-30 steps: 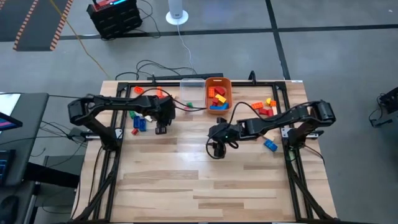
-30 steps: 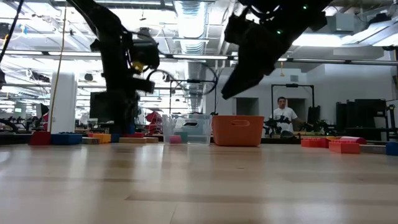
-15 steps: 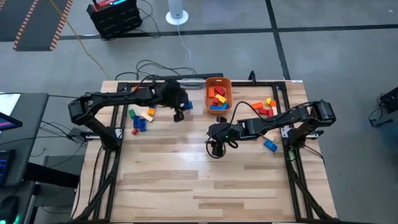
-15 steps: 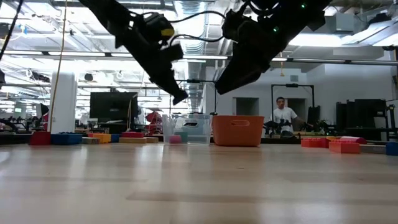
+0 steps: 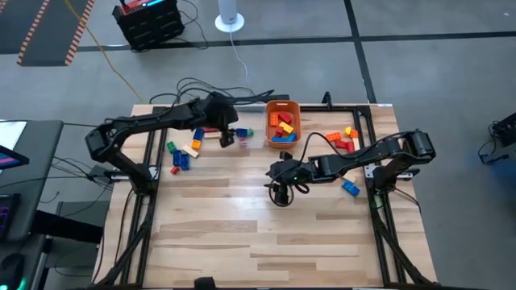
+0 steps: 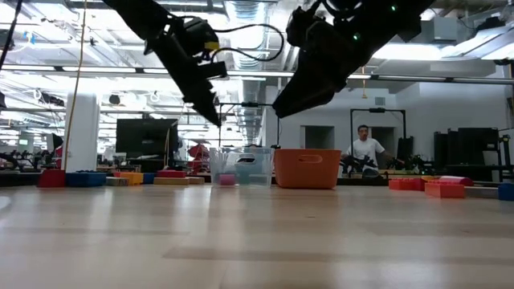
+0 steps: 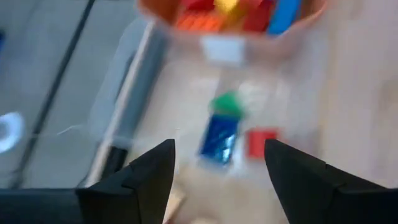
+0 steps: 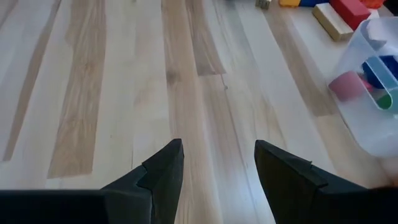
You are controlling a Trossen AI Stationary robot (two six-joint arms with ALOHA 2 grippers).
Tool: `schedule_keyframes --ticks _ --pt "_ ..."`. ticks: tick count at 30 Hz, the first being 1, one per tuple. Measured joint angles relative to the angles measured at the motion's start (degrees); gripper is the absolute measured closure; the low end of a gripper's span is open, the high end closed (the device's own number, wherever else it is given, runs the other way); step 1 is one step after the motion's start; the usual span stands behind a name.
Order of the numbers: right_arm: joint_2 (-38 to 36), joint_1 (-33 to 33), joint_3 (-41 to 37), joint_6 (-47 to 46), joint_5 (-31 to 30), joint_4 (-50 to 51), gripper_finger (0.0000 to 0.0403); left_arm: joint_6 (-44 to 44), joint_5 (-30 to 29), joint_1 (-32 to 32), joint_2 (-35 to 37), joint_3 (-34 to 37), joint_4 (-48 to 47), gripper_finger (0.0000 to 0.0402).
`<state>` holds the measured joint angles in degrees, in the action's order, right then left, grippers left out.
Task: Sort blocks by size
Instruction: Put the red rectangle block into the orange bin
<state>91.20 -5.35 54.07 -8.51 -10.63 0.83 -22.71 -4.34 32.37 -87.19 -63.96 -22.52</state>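
From above, the left gripper [image 5: 226, 138] hangs over the clear plastic tub [image 5: 244, 133], fingers apart and empty, beside the orange plastic tub [image 5: 283, 122]. Loose small coloured toy blocks [image 5: 182, 152] lie near. The right gripper [image 5: 280, 194] gapes empty above the pale wooden table [image 5: 266, 234]. Left wrist: blue block [image 7: 219, 138] inside.

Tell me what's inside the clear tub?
The clear tub holds a blue block, a green block and a red block. The left end effector hangs over it and covers part of the tub from above.

Left wrist view blurred; clear tub [image 7: 205, 134] contents perhaps three blocks.
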Motion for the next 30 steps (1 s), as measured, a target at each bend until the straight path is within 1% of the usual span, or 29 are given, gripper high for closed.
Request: schedule_keyframes --ticks 2,3,5,8,12,16,20,23,27,30 --pt "0.00 0.27 -1.51 -0.05 0.00 -2.09 0.0177 -2.36 -3.23 2.02 -0.01 -0.09 -2.12 0.0159" --pt "0.00 0.28 -2.23 -0.09 0.00 -3.25 0.0177 -2.99 -3.50 3.61 -0.01 -0.03 -3.76 0.0160" --pt "0.00 0.23 -3.49 -0.41 0.00 -4.44 0.0177 -3.23 -2.60 7.06 -0.01 0.42 -5.47 0.0163" --pt "0.00 0.18 -4.99 -0.49 0.00 -5.58 0.0177 -3.89 1.00 11.92 -0.03 1.40 -7.44 0.0170" --pt "0.00 0.21 -5.60 -0.49 0.00 -6.45 0.0177 -6.20 1.62 16.10 -0.08 2.37 -7.61 0.0177" --pt "0.00 0.21 -5.60 -0.05 0.00 -8.21 0.0177 -7.78 1.95 16.27 -1.57 3.35 -8.29 0.0178" --pt "0.00 0.21 -5.60 -0.03 0.00 -9.06 0.0177 -8.77 1.49 15.67 -4.62 3.49 -8.96 0.0178" --pt "0.00 0.11 -5.60 -0.03 0.00 -9.08 0.0177 -9.80 1.46 15.67 -6.22 3.49 -7.80 0.0178" --pt "0.00 -0.22 -5.60 -0.03 0.02 -9.01 0.0177 -11.81 1.62 15.64 -6.74 3.51 -7.10 0.0178" --pt "0.00 -0.21 -5.60 0.00 0.02 -9.03 0.0177 -12.49 3.45 15.86 -6.70 3.49 -6.85 0.0178"
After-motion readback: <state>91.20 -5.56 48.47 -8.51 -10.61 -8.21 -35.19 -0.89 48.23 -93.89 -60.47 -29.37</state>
